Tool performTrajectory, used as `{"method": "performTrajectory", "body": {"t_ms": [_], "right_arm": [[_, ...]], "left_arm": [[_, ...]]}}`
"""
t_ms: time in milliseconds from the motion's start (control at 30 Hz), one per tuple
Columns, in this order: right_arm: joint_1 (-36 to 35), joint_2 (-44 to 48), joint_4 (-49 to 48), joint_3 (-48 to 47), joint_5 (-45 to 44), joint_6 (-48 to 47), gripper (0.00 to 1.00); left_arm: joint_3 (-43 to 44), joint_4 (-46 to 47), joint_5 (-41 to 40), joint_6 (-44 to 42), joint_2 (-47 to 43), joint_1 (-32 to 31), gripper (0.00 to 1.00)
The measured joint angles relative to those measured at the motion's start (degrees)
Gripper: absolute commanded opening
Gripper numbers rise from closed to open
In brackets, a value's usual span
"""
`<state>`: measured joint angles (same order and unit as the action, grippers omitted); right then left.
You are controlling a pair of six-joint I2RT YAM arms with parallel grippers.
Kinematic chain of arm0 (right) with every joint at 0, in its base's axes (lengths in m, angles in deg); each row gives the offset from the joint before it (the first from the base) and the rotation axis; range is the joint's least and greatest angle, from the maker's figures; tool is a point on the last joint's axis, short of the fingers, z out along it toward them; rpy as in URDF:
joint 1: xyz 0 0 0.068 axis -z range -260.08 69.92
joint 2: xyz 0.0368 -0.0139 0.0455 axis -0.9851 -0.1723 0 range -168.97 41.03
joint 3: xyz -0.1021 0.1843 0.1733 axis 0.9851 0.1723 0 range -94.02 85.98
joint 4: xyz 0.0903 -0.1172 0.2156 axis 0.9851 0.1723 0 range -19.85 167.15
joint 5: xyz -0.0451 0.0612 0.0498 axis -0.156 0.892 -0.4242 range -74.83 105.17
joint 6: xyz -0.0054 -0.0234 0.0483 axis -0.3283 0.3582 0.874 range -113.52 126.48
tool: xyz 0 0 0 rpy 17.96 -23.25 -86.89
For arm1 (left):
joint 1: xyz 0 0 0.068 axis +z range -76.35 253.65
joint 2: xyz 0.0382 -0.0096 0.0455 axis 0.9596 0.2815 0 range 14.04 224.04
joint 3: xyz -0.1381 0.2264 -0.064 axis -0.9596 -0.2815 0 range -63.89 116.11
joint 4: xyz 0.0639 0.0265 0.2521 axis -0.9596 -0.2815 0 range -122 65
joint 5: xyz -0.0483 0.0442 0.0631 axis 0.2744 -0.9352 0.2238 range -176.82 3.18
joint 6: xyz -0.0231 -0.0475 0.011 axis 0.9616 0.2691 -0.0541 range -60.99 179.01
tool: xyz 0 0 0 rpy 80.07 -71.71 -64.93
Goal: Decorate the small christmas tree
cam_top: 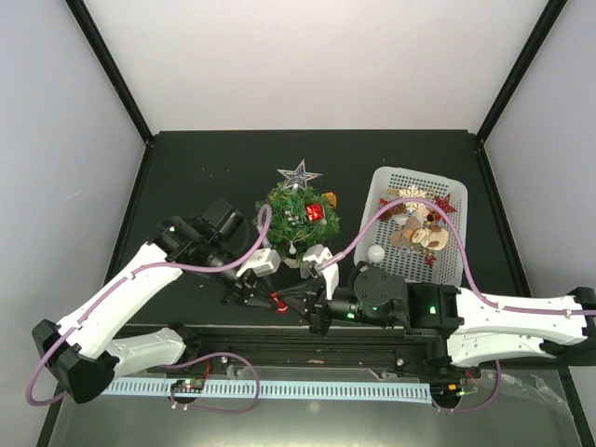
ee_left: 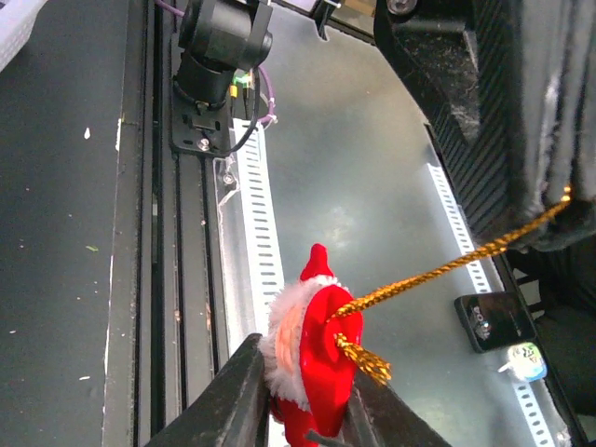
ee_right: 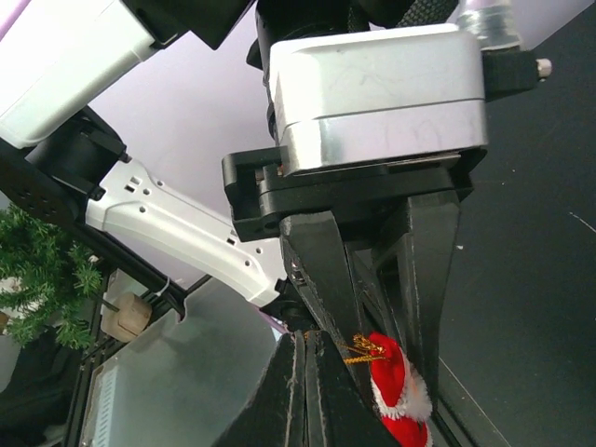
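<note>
The small christmas tree (cam_top: pixel 296 216) stands mid-table with a silver star (cam_top: pixel 299 175) on top and a red gift ornament (cam_top: pixel 315 212) in its branches; its edge shows in the right wrist view (ee_right: pixel 42 270). In front of it, my left gripper (cam_top: pixel 268 296) is shut on a red Santa ornament (ee_left: pixel 321 349) with white fur trim. A gold cord (ee_left: pixel 447 270) runs taut from the Santa up to my right gripper (cam_top: pixel 292 303), which is shut on the cord. In the right wrist view my right gripper (ee_right: pixel 310 340) pinches the cord (ee_right: pixel 358 349) next to the Santa (ee_right: pixel 396 386).
A white mesh basket (cam_top: pixel 452 256) holding several ornaments stands right of the tree. A metal rail (cam_top: pixel 279 389) runs along the near edge behind both arm bases. Black frame posts (cam_top: pixel 112 70) rise at the back corners.
</note>
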<state>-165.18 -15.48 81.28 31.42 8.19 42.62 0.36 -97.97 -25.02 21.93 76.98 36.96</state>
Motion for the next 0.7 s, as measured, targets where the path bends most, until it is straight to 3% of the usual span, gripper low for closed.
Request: {"method": "performTrajectory", "body": {"t_ms": [467,600,700], "right_arm": [[0.0,1.6,0.0,3.5,-2.0,1.6,0.10],[0.0,2.0,0.0,5.4,-2.8,2.5,0.19],[0.0,2.0,0.1,6.6,-3.4,2.9,0.33]], "left_arm": [[0.0,2.2,-6.1,1.7,-0.7,0.0,0.04],[0.0,2.7,-8.0,2.2,-0.7,0.0,0.02],[0.0,3.0,-9.3,2.4,-0.7,0.0,0.02]]}}
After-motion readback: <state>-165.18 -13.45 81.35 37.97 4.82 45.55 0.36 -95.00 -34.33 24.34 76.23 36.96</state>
